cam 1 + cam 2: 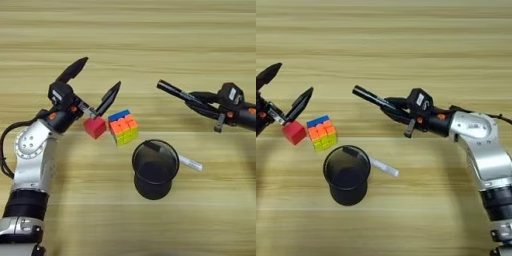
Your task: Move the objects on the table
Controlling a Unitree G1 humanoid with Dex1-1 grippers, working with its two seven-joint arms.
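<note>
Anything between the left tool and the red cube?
Nothing visible. The left tool is open with its fingers spread just above and behind the red cube. The puzzle cube sits close on the cube's right, not in the gap.

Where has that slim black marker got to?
The slim black marker with white print is clamped in the right gripper, above the light-wood table, up and right of the black mesh cylindrical cup.
</note>
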